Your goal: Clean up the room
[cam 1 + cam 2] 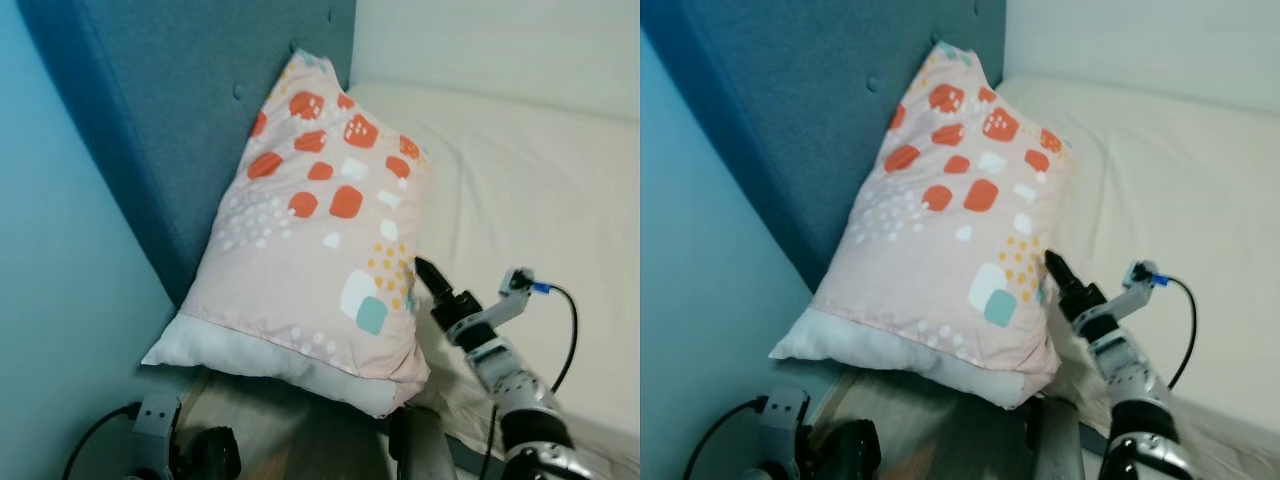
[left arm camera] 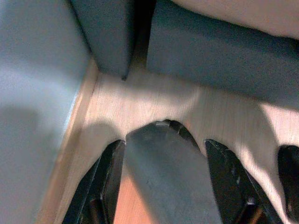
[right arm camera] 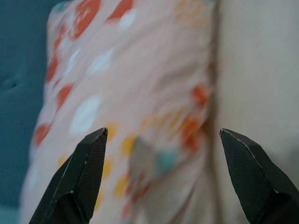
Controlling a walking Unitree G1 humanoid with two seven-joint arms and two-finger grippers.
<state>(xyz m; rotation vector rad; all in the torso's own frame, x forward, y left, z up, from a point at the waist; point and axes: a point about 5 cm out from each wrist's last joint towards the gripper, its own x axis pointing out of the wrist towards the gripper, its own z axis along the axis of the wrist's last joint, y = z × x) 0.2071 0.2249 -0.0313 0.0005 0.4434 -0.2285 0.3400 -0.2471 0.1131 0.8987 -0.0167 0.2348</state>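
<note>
A cream-sheeted bed (image 1: 520, 180) is backed by a blue padded headboard (image 1: 190, 110), against which a pink pillow patterned with orange squares (image 1: 320, 230) is propped. The right gripper (image 3: 161, 175), fingers spread wide, is aimed at the pillow's right edge just ahead. The left gripper (image 2: 163, 186), also open, hangs idle.
</note>
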